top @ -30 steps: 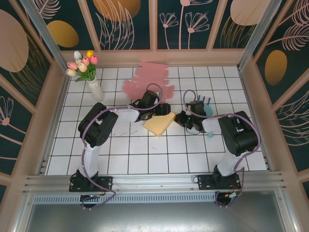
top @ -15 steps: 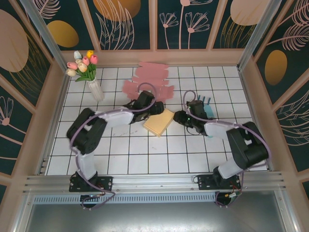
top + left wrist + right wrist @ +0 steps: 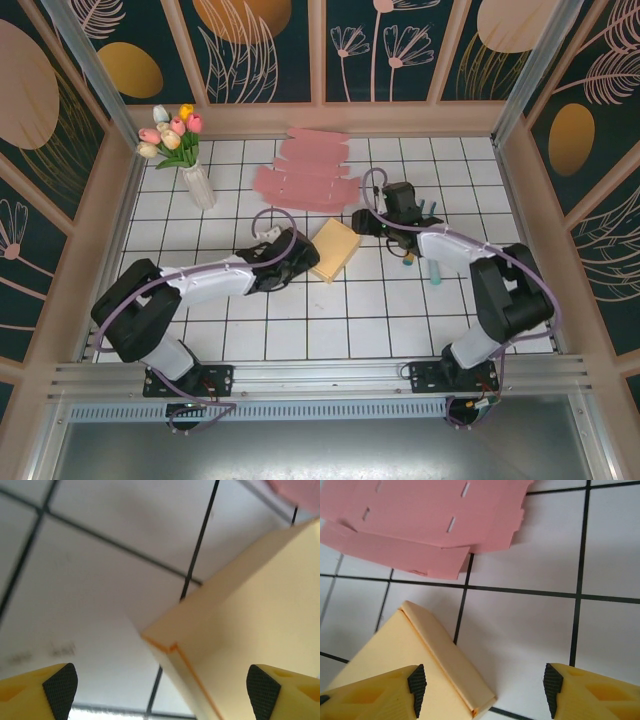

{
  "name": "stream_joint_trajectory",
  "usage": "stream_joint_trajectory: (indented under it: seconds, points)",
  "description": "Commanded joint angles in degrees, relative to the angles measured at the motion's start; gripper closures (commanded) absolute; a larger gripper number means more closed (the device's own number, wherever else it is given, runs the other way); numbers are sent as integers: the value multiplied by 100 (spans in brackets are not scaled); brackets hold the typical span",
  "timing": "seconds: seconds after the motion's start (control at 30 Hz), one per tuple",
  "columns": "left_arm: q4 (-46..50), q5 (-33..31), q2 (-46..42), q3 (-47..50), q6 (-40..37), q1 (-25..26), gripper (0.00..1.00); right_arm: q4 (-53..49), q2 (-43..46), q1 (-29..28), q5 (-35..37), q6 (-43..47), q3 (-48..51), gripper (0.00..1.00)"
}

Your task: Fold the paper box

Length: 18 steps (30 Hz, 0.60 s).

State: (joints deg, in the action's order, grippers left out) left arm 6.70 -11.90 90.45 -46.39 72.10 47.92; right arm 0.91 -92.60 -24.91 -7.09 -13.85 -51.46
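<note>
Lying flat on the white gridded desk (image 3: 250,330): pale yellow folded paper box (image 3: 336,249). The left gripper (image 3: 161,687) and right gripper (image 3: 483,690) flank opposite corners, jaws spread, gripping nothing — likely poised for a crease.

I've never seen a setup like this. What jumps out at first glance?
The pale yellow folded box lies in the middle of the white tiled table, with the left gripper and right gripper open on either side of it. Behind it, flat pink cardboard sheets are spread toward the back wall, and a white vase of tulips stands at the far left.
</note>
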Motion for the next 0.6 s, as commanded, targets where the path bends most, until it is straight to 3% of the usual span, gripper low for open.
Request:
stream_joint_trajectory:
  seconds: [0.0,0.2,0.27,0.47,0.57]
  points:
    - [-130,172,29,-60,793,178,11,-339,-560,84,-301,730,-411,33]
    - [-492,-181,330,-232,783,216,14,-186,-1124,146,-1603,1023,-657,33]
    - [-520,-196,522,-360,726,217,14,-55,-1146,146,-1893,1000,-604,15]
    - [-579,-369,737,-583,624,218,17,-6,-1059,160,-2096,902,-520,16]
    - [-619,-537,914,-648,533,213,19,-120,-1186,159,-2291,888,-605,25]
